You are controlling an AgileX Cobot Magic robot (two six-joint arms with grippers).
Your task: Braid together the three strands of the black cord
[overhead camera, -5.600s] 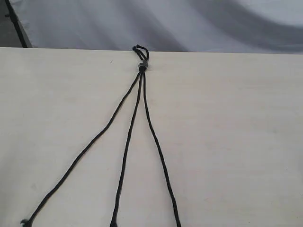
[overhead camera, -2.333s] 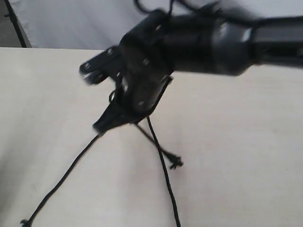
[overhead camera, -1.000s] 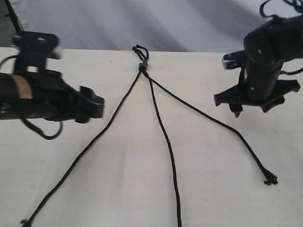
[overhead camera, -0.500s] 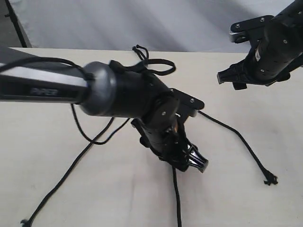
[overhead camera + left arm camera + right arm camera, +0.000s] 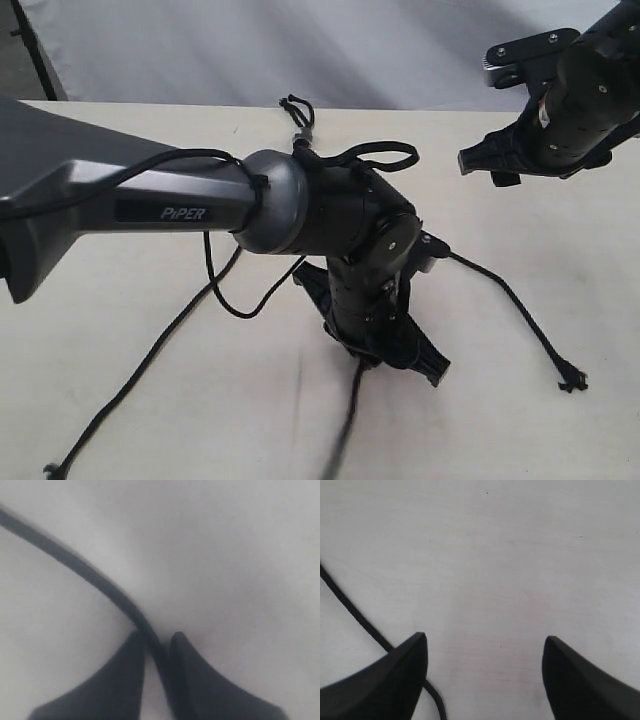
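The black cord's knot (image 5: 301, 137) lies near the table's far edge, with short loops behind it. My left gripper (image 5: 156, 638) has reached across the middle (image 5: 420, 362) and is shut on the middle strand (image 5: 80, 567), whose lower part (image 5: 343, 432) is blurred. The left strand (image 5: 130, 375) trails to the near left corner. To the right, the right strand (image 5: 510, 305) ends in a frayed tip (image 5: 571, 381). My right gripper (image 5: 485, 641) hovers open at the back right (image 5: 490, 168), with a stretch of strand (image 5: 355, 614) beside one finger.
The pale wooden table (image 5: 560, 440) carries only the cord. A grey backdrop (image 5: 400, 50) hangs behind the far edge. The left arm's thick cable (image 5: 225, 295) loops down over the table beside the left strand.
The left arm swung in from the left over the middle strand and closed on it; the strand's lower part now blurs. The right arm moved to the back right.
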